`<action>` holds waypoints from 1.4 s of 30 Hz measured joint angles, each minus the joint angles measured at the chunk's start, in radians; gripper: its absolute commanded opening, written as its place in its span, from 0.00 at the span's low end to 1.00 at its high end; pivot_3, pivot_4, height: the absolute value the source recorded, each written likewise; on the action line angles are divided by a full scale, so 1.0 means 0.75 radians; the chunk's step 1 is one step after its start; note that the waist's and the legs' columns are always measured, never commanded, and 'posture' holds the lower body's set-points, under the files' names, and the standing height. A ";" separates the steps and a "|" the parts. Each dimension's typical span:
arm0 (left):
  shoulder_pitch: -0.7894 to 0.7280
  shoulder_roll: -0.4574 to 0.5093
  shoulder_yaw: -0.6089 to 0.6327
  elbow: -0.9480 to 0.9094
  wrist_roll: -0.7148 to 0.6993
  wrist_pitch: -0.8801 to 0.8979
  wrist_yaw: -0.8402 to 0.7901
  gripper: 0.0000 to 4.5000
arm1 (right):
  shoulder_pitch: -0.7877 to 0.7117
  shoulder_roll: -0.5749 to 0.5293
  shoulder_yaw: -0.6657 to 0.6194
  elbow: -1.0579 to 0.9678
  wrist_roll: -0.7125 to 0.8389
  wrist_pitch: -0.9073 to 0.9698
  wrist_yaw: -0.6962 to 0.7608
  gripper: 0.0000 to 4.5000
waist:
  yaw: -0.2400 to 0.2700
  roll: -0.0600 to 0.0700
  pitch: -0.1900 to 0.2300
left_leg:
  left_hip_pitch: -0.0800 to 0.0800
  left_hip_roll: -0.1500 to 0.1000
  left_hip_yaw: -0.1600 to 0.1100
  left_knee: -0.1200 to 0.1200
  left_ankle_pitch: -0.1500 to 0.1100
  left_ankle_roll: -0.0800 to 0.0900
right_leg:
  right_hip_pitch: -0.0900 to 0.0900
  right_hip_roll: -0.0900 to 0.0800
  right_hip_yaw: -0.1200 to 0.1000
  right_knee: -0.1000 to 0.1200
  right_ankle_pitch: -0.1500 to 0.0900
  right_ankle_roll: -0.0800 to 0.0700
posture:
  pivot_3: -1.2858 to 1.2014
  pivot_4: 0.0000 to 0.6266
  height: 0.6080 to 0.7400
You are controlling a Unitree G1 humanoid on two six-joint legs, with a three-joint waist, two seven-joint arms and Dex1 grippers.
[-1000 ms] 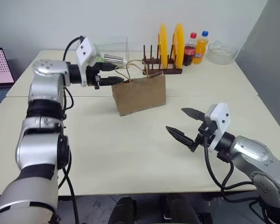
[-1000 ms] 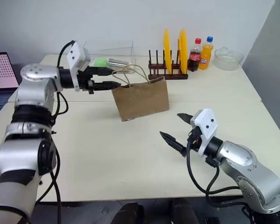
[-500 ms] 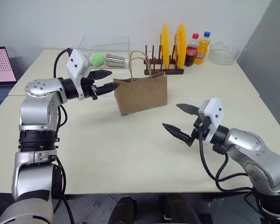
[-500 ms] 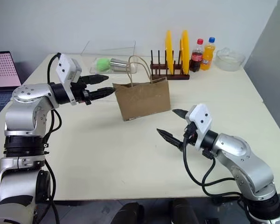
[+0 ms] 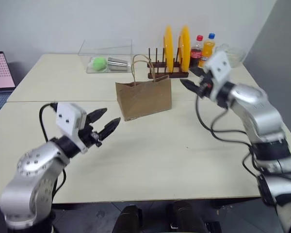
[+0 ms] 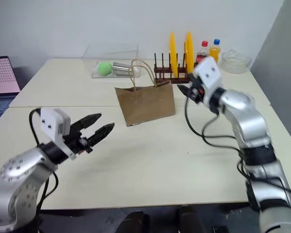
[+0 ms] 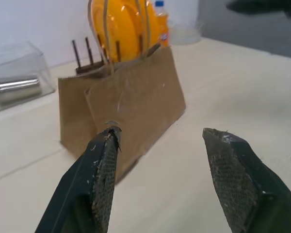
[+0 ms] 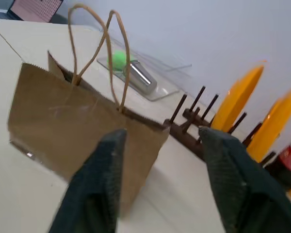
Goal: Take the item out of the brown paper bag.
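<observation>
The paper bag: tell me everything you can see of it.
The paper bag is brown kraft, rectangular and creased, standing upright on the table with its mouth open. Two thin twisted loop handles rise from its top edge. It stands just in front of the plate rack. Nothing grips it: the right gripper hovers beside its top corner, and the left gripper is apart, pointing toward it. Its contents are hidden.
</observation>
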 measured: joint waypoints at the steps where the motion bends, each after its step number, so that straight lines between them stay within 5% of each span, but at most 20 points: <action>1: 0.028 -0.013 -0.022 -0.026 0.000 -0.005 0.019 0.64 | -0.087 0.028 0.027 0.132 -0.049 -0.067 0.007 0.23 | -0.001 0.000 0.000 | 0.001 0.000 0.001 0.000 0.000 0.000 | 0.000 0.000 0.000 0.000 0.000 0.000 | 0.52 0.24 1.00; 4: 0.059 -0.025 -0.066 -0.064 0.002 -0.018 0.073 0.64 | -0.309 0.114 0.084 0.545 -0.178 -0.311 0.030 0.01 | 0.003 0.000 0.000 | 0.000 0.000 0.000 -0.001 0.000 0.000 | 0.000 0.001 -0.001 0.000 0.000 -0.001 | 0.52 0.24 1.00; 9: 0.075 -0.025 -0.083 -0.082 0.003 -0.053 0.140 0.64 | -0.588 0.270 0.162 1.204 -0.382 -0.598 -0.014 0.01 | 0.002 0.000 0.000 | -0.001 0.000 0.004 -0.001 0.000 0.000 | -0.001 -0.001 0.002 -0.001 0.000 -0.002 | 0.52 0.24 1.00; 14: 0.085 -0.012 -0.084 -0.085 0.001 -0.074 0.172 0.64 | -0.720 0.387 0.295 1.474 -0.634 -0.681 -0.206 0.01 | 0.000 0.000 0.000 | -0.001 0.000 0.003 -0.005 0.000 -0.001 | -0.002 -0.001 0.001 -0.001 0.000 -0.002 | 0.52 0.24 1.00; 23: 0.090 0.013 -0.135 -0.080 0.054 -0.160 0.182 0.64 | -0.721 0.432 0.375 1.560 -0.861 -0.712 -0.244 0.01 | 0.000 0.001 0.000 | 0.001 0.000 0.003 -0.008 0.000 -0.001 | -0.002 -0.001 0.001 -0.002 0.000 -0.003 | 0.52 0.24 1.00; 34: 0.122 0.102 -0.173 -0.022 0.059 -0.217 0.102 0.64 | -0.673 0.350 0.273 1.495 -0.788 -0.921 0.331 0.01 | -0.002 0.001 0.000 | 0.005 0.001 0.003 -0.015 0.000 -0.001 | -0.002 -0.001 0.001 -0.002 -0.001 -0.003 | 0.52 0.24 1.00; 42: 0.122 0.154 -0.222 0.026 0.067 -0.288 0.017 0.64 | -0.625 0.302 0.258 1.424 -0.742 -0.972 0.526 0.01 | -0.003 0.001 0.000 | 0.005 0.001 0.004 -0.015 0.000 -0.001 | -0.001 -0.001 0.001 -0.002 -0.001 -0.003 | 0.52 0.24 1.00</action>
